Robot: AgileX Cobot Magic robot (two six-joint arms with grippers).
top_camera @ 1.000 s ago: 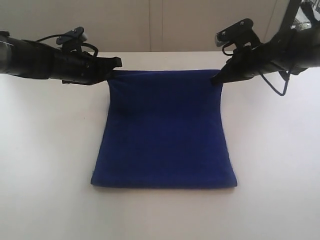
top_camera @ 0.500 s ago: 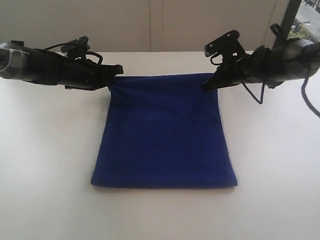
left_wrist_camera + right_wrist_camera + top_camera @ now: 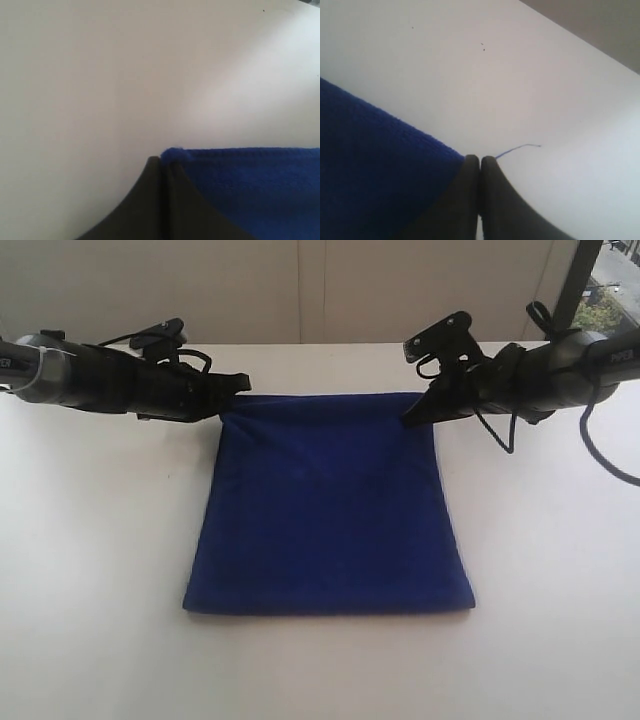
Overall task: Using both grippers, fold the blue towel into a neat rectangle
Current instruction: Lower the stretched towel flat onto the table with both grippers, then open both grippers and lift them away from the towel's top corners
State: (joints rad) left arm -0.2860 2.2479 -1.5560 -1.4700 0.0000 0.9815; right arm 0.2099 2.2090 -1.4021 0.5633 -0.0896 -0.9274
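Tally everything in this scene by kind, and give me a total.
blue towel: 1
robot hands: 2 (left hand, right hand, each shut on a far corner of the towel)
white table: 1
Total: 4

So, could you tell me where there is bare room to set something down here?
Bare table lies left of the blue towel, right of it, and in a strip before its near edge. The far edge is crowded: the left gripper and right gripper each pinch a corner there.
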